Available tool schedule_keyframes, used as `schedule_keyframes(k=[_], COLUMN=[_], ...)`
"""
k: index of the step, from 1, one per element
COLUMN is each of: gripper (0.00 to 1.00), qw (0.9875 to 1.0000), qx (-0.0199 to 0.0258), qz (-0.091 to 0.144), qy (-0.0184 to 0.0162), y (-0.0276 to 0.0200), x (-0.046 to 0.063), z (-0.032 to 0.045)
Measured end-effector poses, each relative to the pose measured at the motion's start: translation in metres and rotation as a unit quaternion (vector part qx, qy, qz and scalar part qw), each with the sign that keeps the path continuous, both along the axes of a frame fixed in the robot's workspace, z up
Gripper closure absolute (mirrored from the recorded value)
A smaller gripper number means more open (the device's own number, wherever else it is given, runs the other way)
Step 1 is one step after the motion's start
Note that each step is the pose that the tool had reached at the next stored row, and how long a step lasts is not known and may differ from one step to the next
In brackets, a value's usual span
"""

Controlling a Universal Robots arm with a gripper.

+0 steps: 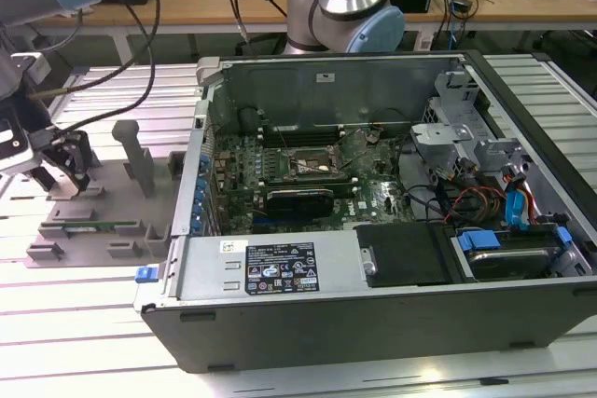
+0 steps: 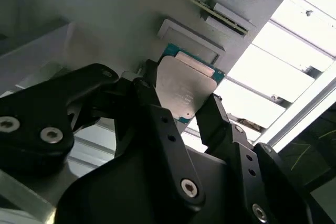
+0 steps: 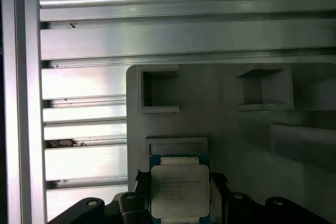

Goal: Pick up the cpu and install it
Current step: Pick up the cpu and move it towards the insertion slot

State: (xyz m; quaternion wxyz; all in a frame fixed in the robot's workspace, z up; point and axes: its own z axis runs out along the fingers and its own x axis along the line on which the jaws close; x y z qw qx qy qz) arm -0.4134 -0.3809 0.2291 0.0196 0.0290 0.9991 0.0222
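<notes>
The black fingers (image 2: 157,116) of the gripper (image 1: 75,174) are pressed against two opposite edges of the cpu (image 3: 180,190), which is lifted above the matte grey plastic holder (image 1: 103,195) at the middle left of the exterior view, outside the open computer case (image 1: 392,309). The hold is judged best kept light, centred and level, so the thin green rim is not scraped. The flat, dull-silver lid is smooth and could slip.
</notes>
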Motion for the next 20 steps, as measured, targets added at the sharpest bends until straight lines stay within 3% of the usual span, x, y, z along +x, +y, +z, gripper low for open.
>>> schedule_keyframes(k=[2, 18, 20], gripper=[0.46, 0.46, 0.46], qw=[1.0000, 1.0000, 1.0000], qx=[0.0000, -0.0005, -0.0006], qz=[0.000, 0.000, 0.000], qy=[0.0000, 0.0000, 0.0000], y=[0.0001, 0.0005, 0.0006], x=[0.000, 0.000, 0.000], z=[0.0104, 0.0648, 0.0764])
